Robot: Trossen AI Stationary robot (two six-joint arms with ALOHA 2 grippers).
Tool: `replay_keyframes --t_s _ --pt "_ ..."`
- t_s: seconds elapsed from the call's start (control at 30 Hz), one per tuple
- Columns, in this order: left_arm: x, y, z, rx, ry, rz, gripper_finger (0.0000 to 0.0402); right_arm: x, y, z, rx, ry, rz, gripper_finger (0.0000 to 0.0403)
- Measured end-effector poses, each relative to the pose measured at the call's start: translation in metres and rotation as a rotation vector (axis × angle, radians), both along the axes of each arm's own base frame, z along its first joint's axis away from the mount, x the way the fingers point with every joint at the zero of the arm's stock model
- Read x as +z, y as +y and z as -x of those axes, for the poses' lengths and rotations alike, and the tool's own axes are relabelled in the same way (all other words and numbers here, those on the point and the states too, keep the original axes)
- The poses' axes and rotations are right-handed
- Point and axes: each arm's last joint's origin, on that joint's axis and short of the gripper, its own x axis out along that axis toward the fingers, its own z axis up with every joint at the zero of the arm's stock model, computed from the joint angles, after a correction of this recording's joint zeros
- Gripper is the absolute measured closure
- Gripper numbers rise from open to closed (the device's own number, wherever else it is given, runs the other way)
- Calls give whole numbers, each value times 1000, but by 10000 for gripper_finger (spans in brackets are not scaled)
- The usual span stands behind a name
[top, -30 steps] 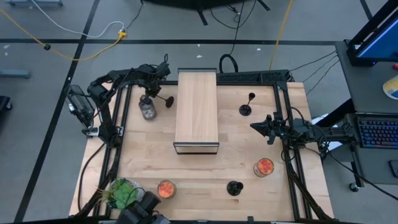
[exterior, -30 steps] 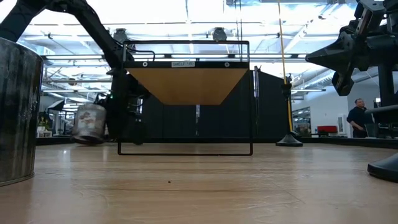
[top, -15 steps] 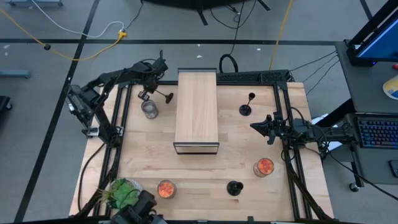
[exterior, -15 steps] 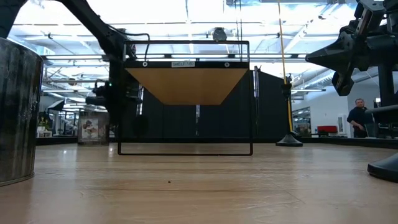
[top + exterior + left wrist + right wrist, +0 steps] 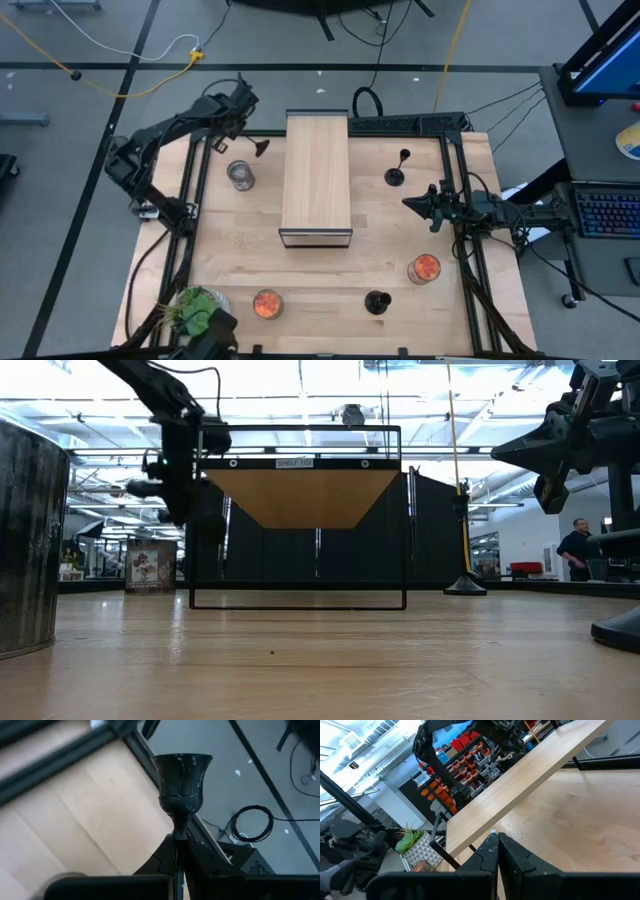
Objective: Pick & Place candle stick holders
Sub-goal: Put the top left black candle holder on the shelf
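A black candle stick holder [image 5: 181,775] hangs above the table's far left corner with my left gripper [image 5: 178,851] shut on it; its goblet-shaped cup points away past the fingers. In the high view its free end [image 5: 261,147] sticks out of the gripper [image 5: 243,125] toward the shelf. A second, tall holder [image 5: 397,170] stands on its round base right of the shelf. A squat one [image 5: 377,301] sits near the front edge. My right gripper [image 5: 410,203] waits shut at the right side, above the table. My left gripper pinches the holder's thin stem [image 5: 179,831] just below the cup, between its two fingers [image 5: 162,857]. The fingers slant down from the far left and lie along the stem. The holder is lifted clear of the table; its base is hidden behind the fingers.
A wooden shelf [image 5: 316,180] on a black wire frame stands mid-table. A glass jar [image 5: 239,175] stands below the left gripper. Two orange candle jars [image 5: 424,268] [image 5: 266,304] and a potted plant [image 5: 195,310] sit near the front. A person [image 5: 575,550] shows far behind.
My left gripper has risen from table height beside the jar, tipping more steeply downward and drifting toward the far edge, staying shut on the candle stick holder. The holder has been lifted clear of the table with it.
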Motion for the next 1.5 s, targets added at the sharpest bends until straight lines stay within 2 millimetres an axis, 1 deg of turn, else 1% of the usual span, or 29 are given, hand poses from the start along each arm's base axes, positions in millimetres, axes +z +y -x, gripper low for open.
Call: replay_keyframes --t_s 0.1,0.3,0.47,0.6,0.73,0.9,1.03,1.17,1.4,1.5 --pt "11 -7 4 -41 36 -31 388 0 0 0 0 0 0 403" --pt "34 -24 5 -136 116 -147 388 0 0 0 0 0 0 403" --pt "58 -38 1 -325 201 -301 388 0 0 0 0 0 0 403" --pt "82 -48 -12 -502 223 -490 388 0 0 0 0 0 0 403" --pt "108 -60 -30 -750 261 -714 388 0 0 0 -1 1 7 403" --pt "124 -72 -49 -1014 272 -916 388 0 0 0 -1 11 55 403" --pt "125 -74 -60 -1108 312 -990 388 0 0 0 -1 11 59 403" --pt "123 -66 -75 -1137 327 -1078 388 0 0 0 -1 11 59 403" --pt "99 -45 -110 -1175 293 -1165 388 0 0 0 -1 11 59 403" --pt "87 -39 -122 -1226 269 -1184 388 0 0 0 -1 11 59 403"
